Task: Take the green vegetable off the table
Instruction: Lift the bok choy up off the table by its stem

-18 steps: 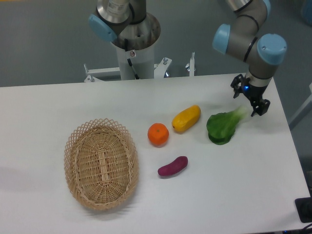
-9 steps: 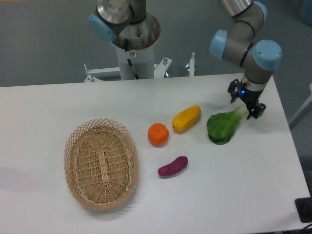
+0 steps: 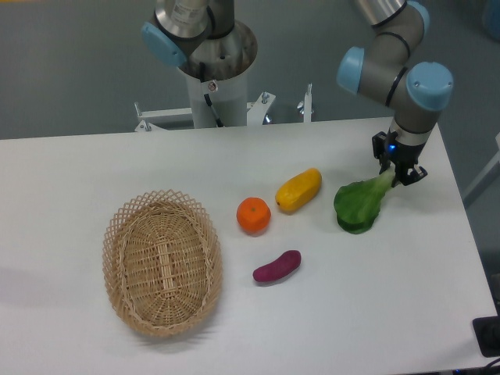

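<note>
Pinched together on the pale stem end of the broad-leaved dark green bok-choy-like vegetable (image 3: 361,205), the jaws of the black two-finger gripper (image 3: 394,173) look closed around it from where I sit, though the fingers are small in my view and I read the grip only from how the stem runs up between them; the leafy end of the vegetable lies on the large flat white table (image 3: 375,312), near the right edge, with the stem tilted up toward the gripper; the grey arm with light blue joint caps (image 3: 406,74) comes down from the upper right, its wrist just above the stem. Just left of the vegetable I see a yellow oblong vegetable (image 3: 298,190), lying apart from it; a round orange fruit (image 3: 254,215) sits just beside the yellow one's lower left end; a small purple oblong vegetable (image 3: 276,266) lies below those two, apart from both; an oval woven wicker basket (image 3: 162,262) rests well apart on the left half of the table.
</note>
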